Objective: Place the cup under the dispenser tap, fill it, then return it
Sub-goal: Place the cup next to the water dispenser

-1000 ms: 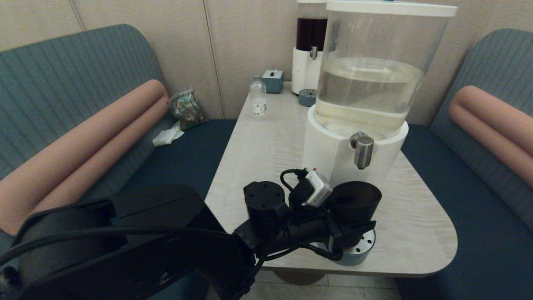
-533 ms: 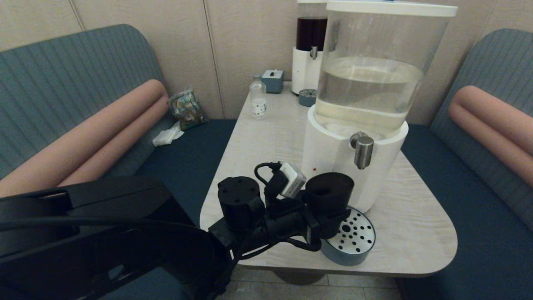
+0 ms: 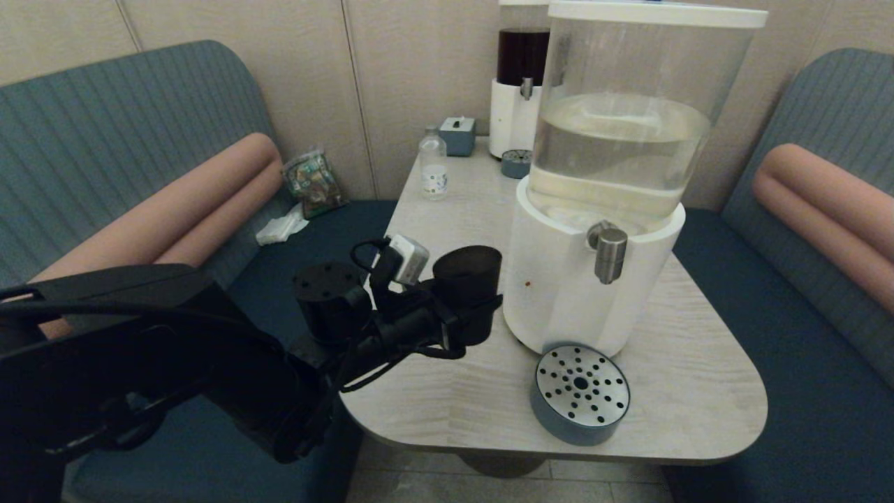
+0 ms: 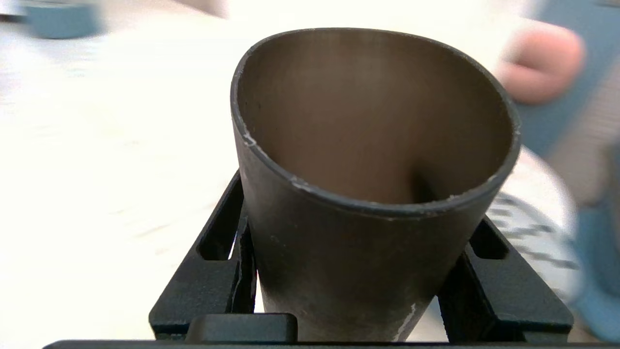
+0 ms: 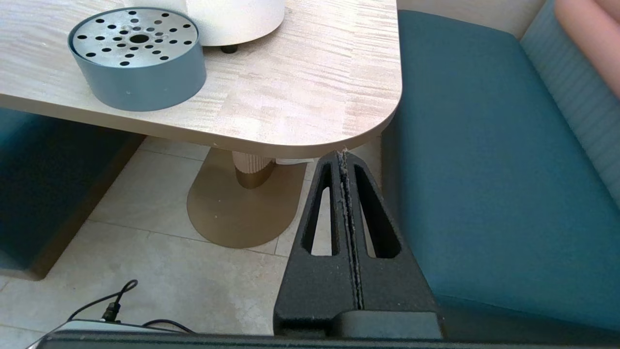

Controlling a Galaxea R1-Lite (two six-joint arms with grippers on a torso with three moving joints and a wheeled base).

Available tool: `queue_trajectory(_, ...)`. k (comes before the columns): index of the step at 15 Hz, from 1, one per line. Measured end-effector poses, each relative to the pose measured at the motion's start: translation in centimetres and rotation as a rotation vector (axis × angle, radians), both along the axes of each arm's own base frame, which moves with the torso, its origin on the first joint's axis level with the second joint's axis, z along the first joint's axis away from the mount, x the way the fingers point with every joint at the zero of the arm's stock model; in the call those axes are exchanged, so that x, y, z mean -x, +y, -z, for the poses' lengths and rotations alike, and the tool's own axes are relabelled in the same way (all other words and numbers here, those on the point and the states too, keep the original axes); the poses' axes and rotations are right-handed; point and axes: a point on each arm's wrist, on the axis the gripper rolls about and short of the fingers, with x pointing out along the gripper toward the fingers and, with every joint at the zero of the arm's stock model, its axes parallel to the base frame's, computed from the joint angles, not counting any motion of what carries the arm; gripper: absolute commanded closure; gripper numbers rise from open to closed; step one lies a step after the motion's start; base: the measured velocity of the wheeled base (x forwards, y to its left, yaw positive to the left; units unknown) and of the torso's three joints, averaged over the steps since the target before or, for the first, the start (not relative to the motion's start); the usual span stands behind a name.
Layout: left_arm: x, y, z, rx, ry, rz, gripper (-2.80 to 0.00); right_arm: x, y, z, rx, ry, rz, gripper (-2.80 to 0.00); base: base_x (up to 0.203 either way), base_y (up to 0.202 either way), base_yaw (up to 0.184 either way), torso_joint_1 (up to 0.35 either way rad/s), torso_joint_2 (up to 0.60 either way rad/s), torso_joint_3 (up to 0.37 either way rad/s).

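Now that the left gripper [image 3: 466, 318] has carried the cup [image 3: 466, 290] off the perforated drip tray [image 3: 581, 391], where it stood a second ago, the tumbler hangs at the dispenser base's nine o'clock side, over the table [image 3: 433, 391]. The withdrawal suggests the filling step is over and the return under way; whether liquid is inside cannot be told. The fingers [image 4: 208, 286] clamp the tumbler's lower wall from both sides. Its long axis is near vertical, mouth up, narrow end down. The tap [image 3: 610, 253] stands clear at the tray's twelve o'clock. Below the table edge, the right gripper [image 5: 346, 228] is parked, fingers pressed together.
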Motion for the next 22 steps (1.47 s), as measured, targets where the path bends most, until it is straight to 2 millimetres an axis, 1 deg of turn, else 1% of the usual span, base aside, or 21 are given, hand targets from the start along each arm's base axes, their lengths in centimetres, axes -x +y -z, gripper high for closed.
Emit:
queue_trajectory(3,-2.8,3.4,0.1,0.008,-0.018,-0.109,0.00,0.0,0.0,0.0,0.000,0.000,0.000,0.00,0.000,0.000,0.000,0.000,0.00,0.000)
queue_trajectory(5,-5.2,5.0,0.6,0.022,-0.037,-0.165,0.00,0.0,0.0,0.0,0.000,0.000,0.000,0.00,0.000,0.000,0.000,0.000,0.00,0.000)
queue_trajectory(8,-8.5,6.1,2.5,0.046,-0.051,-0.215,0.00,0.0,0.0,0.0,0.000,0.000,0.000,0.00,0.000,0.000,0.000,0.000,0.00,0.000)
queue_trajectory(11,-11.3,6.3,4.7,0.068,-0.065,-0.235,0.00,0.0,0.0,0.0,0.000,0.000,0.000,0.00,0.000,0.000,0.000,0.000,0.00,0.000)
queue_trajectory(14,-12.4,6.4,6.2,0.068,-0.061,-0.243,0.00,0.0,0.0,0.0,0.000,0.000,0.000,0.00,0.000,0.000,0.000,0.000,0.00,0.000)
queue_trajectory(18,-12.7,6.7,7.1,0.062,-0.046,-0.251,0.00,0.0,0.0,0.0,0.000,0.000,0.000,0.00,0.000,0.000,0.000,0.000,0.00,0.000)
queue_trajectory(19,-12.8,6.8,7.2,0.061,-0.045,-0.252,-2.80,0.0,0.0,0.0,0.000,0.000,0.000,0.00,0.000,0.000,0.000,0.000,0.00,0.000)
queue_trajectory(22,-12.7,6.9,7.2,0.075,-0.041,-0.252,-2.80,0.0,0.0,0.0,0.000,0.000,0.000,0.00,0.000,0.000,0.000,0.000,0.00,0.000)
